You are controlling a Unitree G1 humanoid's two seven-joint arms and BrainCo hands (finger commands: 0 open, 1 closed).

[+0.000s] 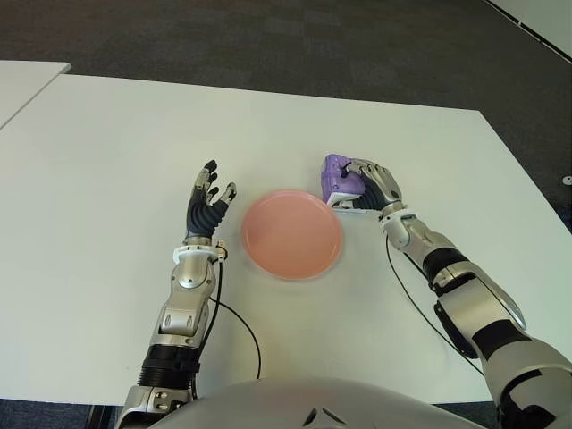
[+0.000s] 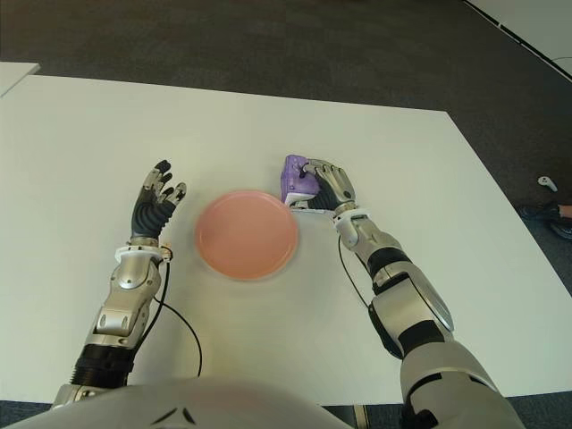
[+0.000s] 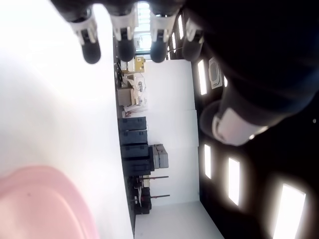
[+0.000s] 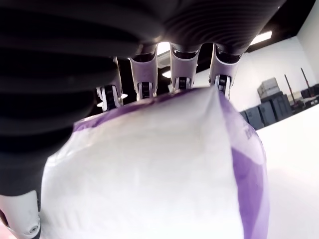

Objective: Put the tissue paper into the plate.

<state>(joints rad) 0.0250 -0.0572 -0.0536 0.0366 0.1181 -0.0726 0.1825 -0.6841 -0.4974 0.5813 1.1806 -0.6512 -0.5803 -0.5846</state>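
Observation:
A purple and white tissue pack (image 1: 340,179) lies on the white table (image 1: 116,143), just beyond the right rim of the pink plate (image 1: 291,234). My right hand (image 1: 368,185) is wrapped around the pack, fingers curled over its top; in the right wrist view the tissue pack (image 4: 164,169) fills the palm under the fingers (image 4: 180,74). The plate holds nothing. My left hand (image 1: 208,204) shows to the left of the plate, fingers spread and holding nothing; the left wrist view shows the plate's rim (image 3: 45,199) close by.
Dark carpet (image 1: 268,45) lies beyond the table's far edge. The corner of another white table (image 1: 27,76) shows at the far left. A black cable (image 1: 241,326) runs along the table beside my left forearm.

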